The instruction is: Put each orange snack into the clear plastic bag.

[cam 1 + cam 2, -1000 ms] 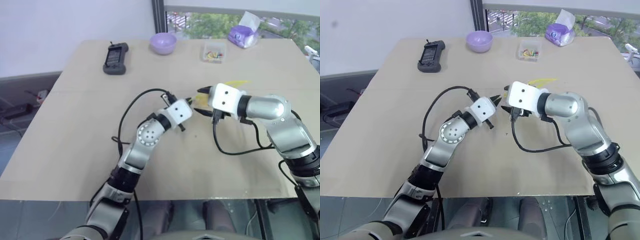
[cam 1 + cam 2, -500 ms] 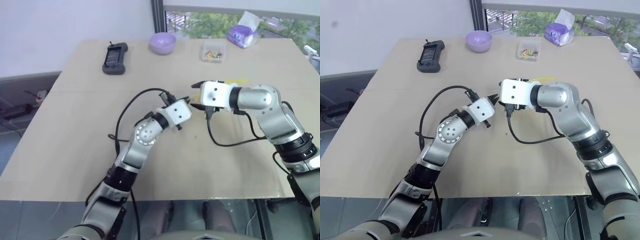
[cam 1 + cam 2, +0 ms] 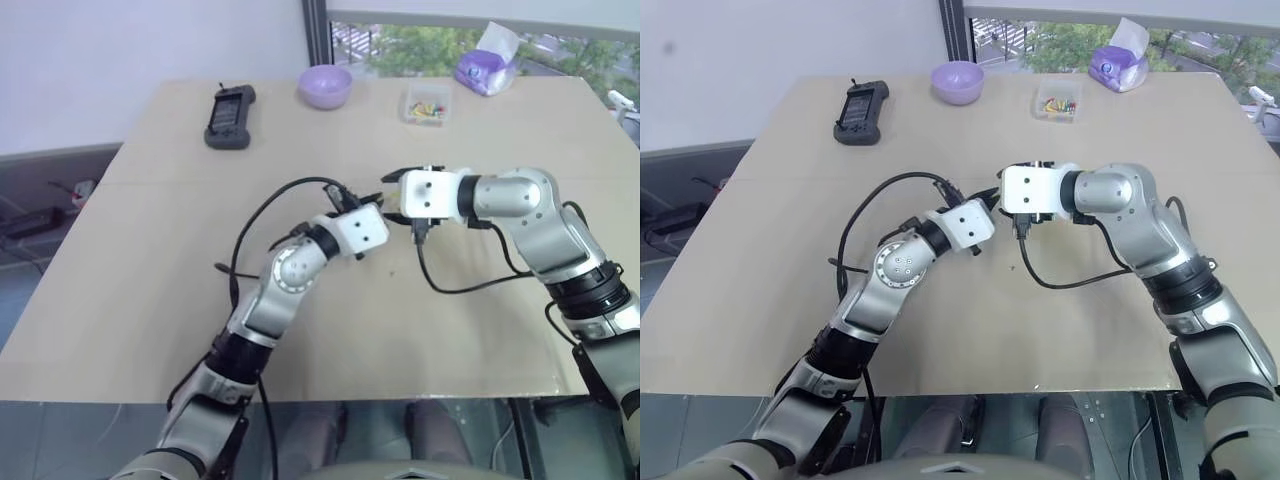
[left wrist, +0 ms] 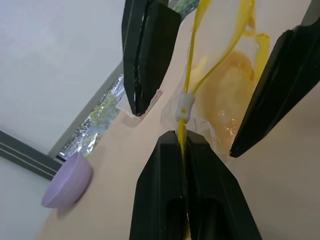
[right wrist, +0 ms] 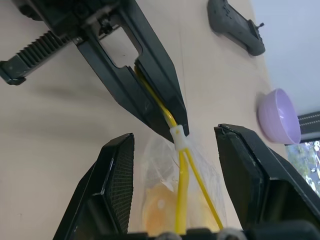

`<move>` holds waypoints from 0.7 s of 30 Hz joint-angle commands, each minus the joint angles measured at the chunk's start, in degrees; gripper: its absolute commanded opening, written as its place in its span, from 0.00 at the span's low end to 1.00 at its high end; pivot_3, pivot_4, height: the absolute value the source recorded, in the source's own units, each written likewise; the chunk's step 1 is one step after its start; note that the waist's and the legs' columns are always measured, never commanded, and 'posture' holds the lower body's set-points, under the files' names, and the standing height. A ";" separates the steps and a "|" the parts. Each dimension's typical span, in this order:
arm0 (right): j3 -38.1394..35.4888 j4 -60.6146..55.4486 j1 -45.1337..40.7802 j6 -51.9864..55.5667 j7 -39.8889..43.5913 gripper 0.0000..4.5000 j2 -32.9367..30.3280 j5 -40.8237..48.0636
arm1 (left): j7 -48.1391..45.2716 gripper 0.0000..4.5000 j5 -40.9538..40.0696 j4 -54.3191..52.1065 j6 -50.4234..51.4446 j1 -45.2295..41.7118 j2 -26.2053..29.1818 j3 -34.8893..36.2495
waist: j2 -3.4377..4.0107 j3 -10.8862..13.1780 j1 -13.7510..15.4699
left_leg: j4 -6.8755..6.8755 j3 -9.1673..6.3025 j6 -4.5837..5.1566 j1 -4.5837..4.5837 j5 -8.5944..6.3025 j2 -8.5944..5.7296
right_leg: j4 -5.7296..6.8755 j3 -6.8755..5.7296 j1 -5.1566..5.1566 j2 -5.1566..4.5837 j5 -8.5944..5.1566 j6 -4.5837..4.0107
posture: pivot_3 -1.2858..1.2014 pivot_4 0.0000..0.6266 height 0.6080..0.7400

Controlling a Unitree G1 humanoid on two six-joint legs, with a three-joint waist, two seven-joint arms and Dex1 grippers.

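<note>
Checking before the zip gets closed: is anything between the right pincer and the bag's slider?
Nothing visible. The right pincer stands open around the clear plastic bag, the white slider in the gap ahead. The left pincer is shut on the yellow strip beyond it.

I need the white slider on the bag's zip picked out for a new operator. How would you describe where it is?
Start at the middle of the tan table, where the two arms meet over the clear plastic bag with the orange snack inside. The left tool is shut on the bag's yellow zip strip. The white slider sits just past its tips, a small white clip where the strip splits in two.
</note>
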 commanded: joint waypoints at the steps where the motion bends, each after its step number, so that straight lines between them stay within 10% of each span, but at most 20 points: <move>1: -1.41 -1.19 -1.43 -0.93 0.59 0.34 0.06 0.32 | 1.07 0.00 0.58 -2.83 -1.26 0.25 0.29 0.29 | 0.00 0.00 0.00 | 0.00 0.00 0.00 0.00 0.00 0.00 | 0.00 0.00 0.00 0.00 0.00 0.00 | 0.52 0.24 1.00; 21: -2.31 -1.93 -1.42 -0.71 0.36 0.26 -0.20 -0.37 | 1.37 0.00 2.26 -2.40 -2.56 0.13 0.94 0.16 | 0.00 0.00 0.02 | 0.00 0.00 0.00 0.00 0.00 0.00 | 0.00 0.00 0.00 0.00 0.00 0.00 | 0.52 0.24 1.00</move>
